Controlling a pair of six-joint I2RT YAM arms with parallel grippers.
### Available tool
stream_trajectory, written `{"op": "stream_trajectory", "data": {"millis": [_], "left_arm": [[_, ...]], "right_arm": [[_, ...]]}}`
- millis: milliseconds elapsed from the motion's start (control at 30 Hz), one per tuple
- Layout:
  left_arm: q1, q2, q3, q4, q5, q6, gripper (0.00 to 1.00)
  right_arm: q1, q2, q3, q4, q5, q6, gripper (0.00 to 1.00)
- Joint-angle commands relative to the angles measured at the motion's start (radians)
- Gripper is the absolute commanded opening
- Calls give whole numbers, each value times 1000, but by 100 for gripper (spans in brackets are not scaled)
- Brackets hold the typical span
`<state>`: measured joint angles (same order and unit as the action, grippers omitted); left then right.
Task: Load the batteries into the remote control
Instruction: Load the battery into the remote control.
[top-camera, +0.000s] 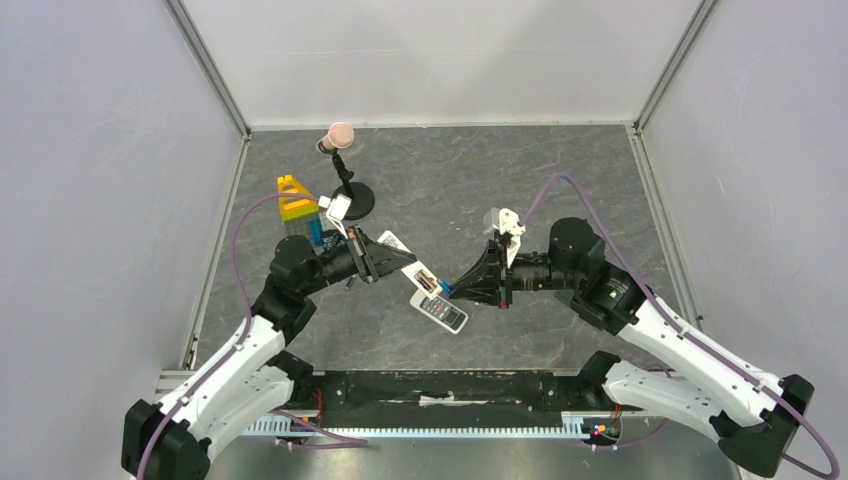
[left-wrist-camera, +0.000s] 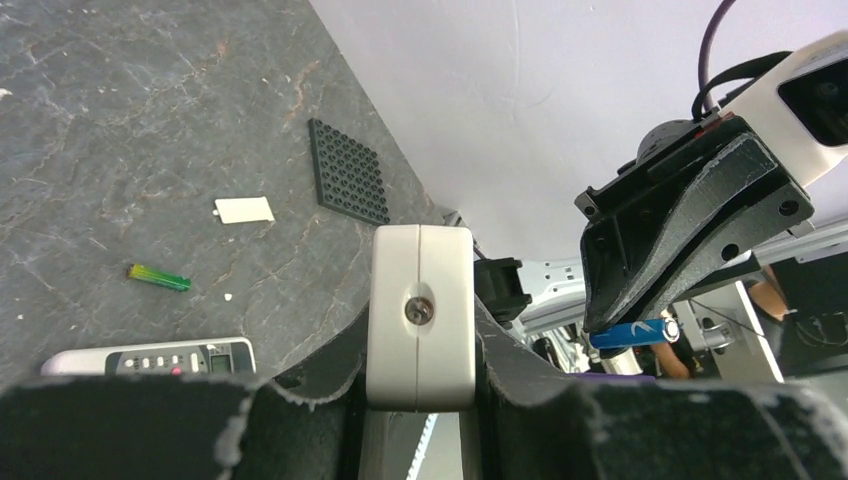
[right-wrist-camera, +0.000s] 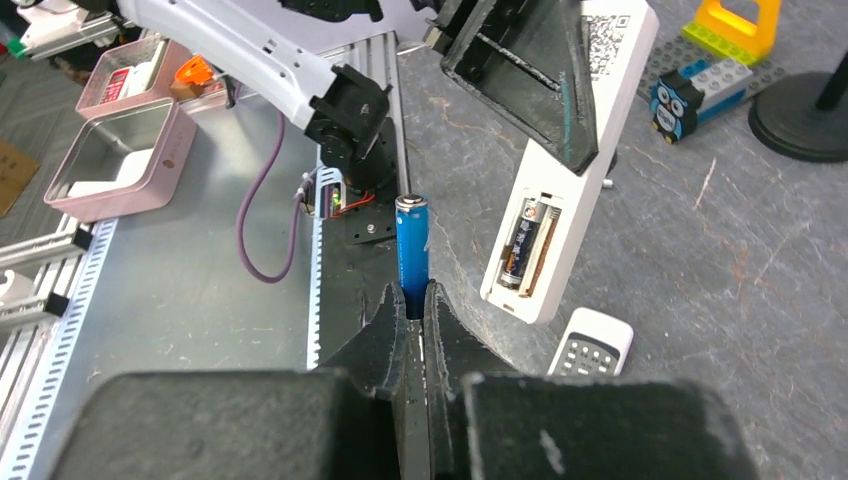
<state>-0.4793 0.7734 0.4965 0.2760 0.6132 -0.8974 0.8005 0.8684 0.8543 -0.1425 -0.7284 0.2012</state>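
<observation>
**Remote control** (right-wrist-camera: 575, 200): white, held off the bench (top-camera: 450, 180) and tilted. Back faces up and the battery compartment is open. One dark battery (right-wrist-camera: 520, 245) sits in one slot; the slot beside it is bare.

**Left claw** (left-wrist-camera: 420, 345): clamped on the remote control's sides, away from the open compartment.

**Right claw** (right-wrist-camera: 418, 300): pinched tight on the lower end of a blue battery (right-wrist-camera: 412, 240), which sticks out past the fingertips. It is in the air just beside the remote control's compartment end, not touching it.

**Green battery** (left-wrist-camera: 159, 277): lies loose on the bench, apart from both claws.

**Second remote** (left-wrist-camera: 150, 358): grey button face up, flat on the bench below the held one.

**Small white flat piece** (left-wrist-camera: 244, 210): on the bench near a dark studded plate (left-wrist-camera: 347, 172).

**Toy bricks** (top-camera: 295, 200) and a **black stand** (top-camera: 350, 195): at the far left of the bench.
</observation>
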Motion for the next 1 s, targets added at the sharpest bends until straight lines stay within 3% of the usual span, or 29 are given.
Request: {"op": "stream_trajectory", "data": {"millis": [0, 167, 500, 800, 967], "left_arm": [[-1, 45, -62, 235, 33, -148, 2], [-2, 97, -114, 390, 37, -246, 2], [-1, 102, -106, 375, 33, -234, 2], [-1, 101, -98, 364, 34, -226, 2], [-1, 101, -97, 358, 32, -224, 2]], "right_arm": [[11, 2, 47, -23, 99, 39, 0], [27, -34, 21, -6, 0, -25, 0], [48, -113, -16, 48, -277, -121, 0], [52, -126, -9, 43, -328, -152, 0], [52, -124, -11, 35, -275, -143, 0]]}}
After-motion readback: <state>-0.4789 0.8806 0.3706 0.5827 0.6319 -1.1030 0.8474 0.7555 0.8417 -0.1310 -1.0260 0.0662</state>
